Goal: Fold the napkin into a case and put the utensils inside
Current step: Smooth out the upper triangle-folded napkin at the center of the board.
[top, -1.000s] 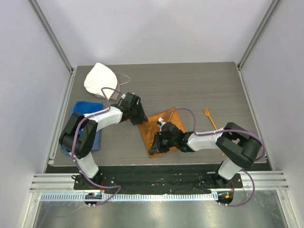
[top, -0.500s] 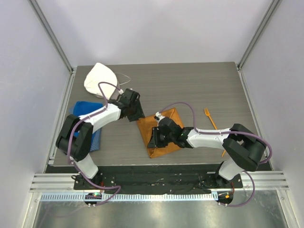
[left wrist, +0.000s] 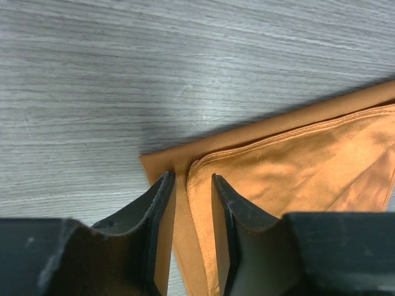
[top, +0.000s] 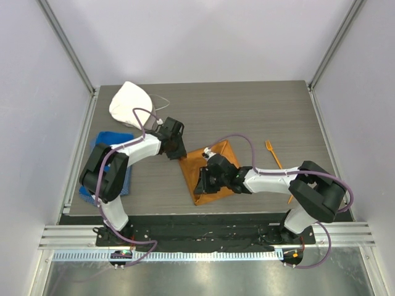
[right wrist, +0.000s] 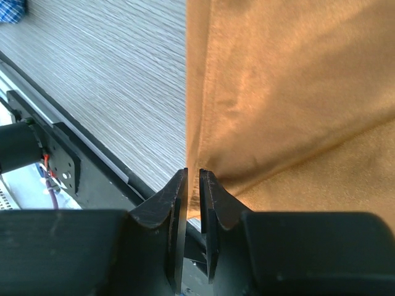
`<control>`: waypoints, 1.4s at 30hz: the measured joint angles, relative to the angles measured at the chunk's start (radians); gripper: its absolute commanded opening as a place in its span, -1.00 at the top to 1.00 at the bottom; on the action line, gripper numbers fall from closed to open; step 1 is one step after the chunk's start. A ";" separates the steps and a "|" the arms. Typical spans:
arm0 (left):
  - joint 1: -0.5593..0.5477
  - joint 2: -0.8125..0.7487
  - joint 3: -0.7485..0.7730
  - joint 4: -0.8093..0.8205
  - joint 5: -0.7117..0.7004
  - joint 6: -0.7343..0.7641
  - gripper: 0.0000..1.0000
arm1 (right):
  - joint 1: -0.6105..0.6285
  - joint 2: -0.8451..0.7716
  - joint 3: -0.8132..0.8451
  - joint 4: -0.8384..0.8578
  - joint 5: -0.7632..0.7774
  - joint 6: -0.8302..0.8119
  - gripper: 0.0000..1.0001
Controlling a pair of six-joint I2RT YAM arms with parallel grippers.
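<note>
- step in hand: folding the napkin (top: 223,155) into a case; it lies part-folded at the near middle of the table (top: 265,111)
- left gripper (left wrist: 191,182) half open, straddling the napkin's far left corner, not clamped
- right gripper (right wrist: 192,174) nearly closed at the near edge; cannot tell if cloth is pinched
- fork (top: 271,153) lies apart on the right
- next, likely: pinch the corner and fold it across, keeping layers aligned

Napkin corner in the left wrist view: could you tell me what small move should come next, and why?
Probably close the left gripper: its jaws stand apart astride the napkin's layered corner, while the right gripper's jaws seem pinched on another edge, so a fold likely needs both.
</note>
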 measured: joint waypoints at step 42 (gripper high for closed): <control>0.006 -0.092 -0.031 -0.018 0.006 0.003 0.83 | 0.033 0.018 -0.061 0.065 -0.016 0.034 0.59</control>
